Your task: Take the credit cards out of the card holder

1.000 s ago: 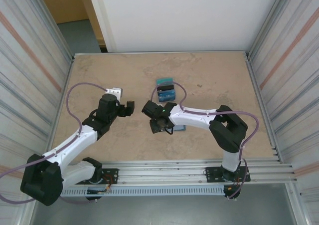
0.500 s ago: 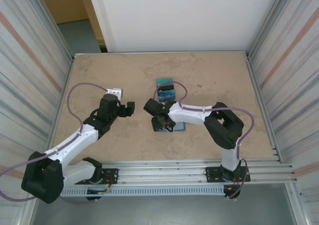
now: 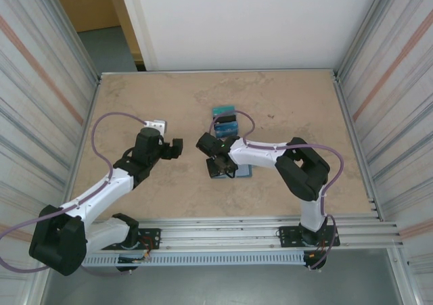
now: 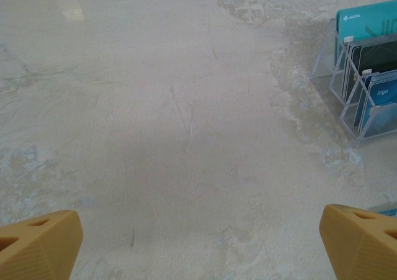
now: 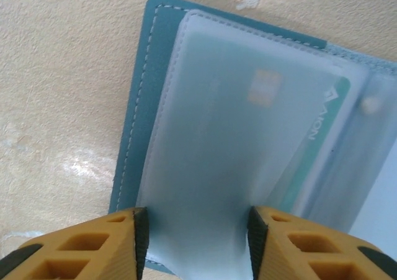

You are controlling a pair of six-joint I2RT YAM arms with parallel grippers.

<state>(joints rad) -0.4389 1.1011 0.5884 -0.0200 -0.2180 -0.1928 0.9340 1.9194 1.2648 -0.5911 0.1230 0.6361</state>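
The card holder (image 5: 141,106) lies open on the table, teal border around a pale translucent pocket. Inside the pocket sits a credit card (image 5: 273,125) with a gold chip and a teal stripe. My right gripper (image 5: 197,243) is shut on the pocket's near end, which buckles up between the black pads. From above, the right gripper (image 3: 220,164) covers most of the card holder (image 3: 243,172). My left gripper (image 3: 177,148) hovers open to the left, nothing between its fingers (image 4: 37,243). More credit cards (image 4: 372,63), teal, black and blue, stand in a clear rack.
The clear rack (image 3: 224,121) stands just beyond the right gripper. Bare marbled tabletop (image 4: 186,125) spreads in front of the left gripper. Metal walls (image 3: 40,95) close in both sides, and a rail (image 3: 223,227) runs along the near edge.
The right gripper has shifted slightly over the card holder and its jaws have narrowed onto the pocket. The left arm has not moved.
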